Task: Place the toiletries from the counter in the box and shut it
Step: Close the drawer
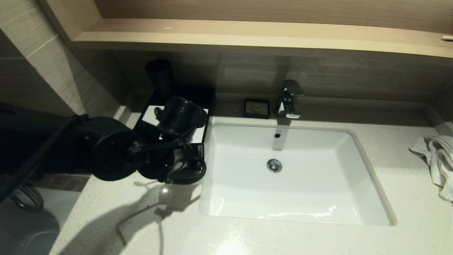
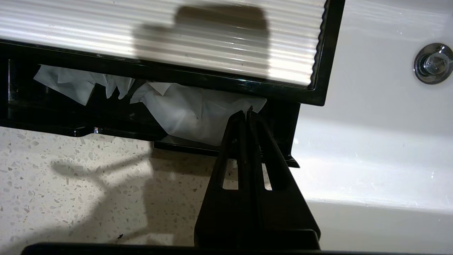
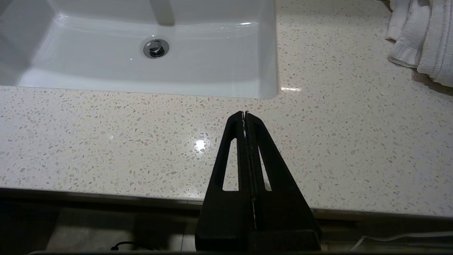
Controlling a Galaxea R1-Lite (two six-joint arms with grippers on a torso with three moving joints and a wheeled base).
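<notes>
Just ahead of the left gripper (image 2: 246, 114), the box (image 2: 311, 53) sits with its drawer (image 2: 85, 122) pulled partly out and white packets (image 2: 184, 113) lying inside; the closed fingers, holding nothing, point at the drawer's front edge, probably to push it shut. That placing suits a nudge, not a grab. From above, the arm covers most of the box (image 1: 208, 102), so how far the drawer stands out is unclear, and green marks on the packets cannot be made out. Beyond the right gripper (image 3: 245, 115), also shut and idle, lies bare counter (image 3: 106, 141)
</notes>
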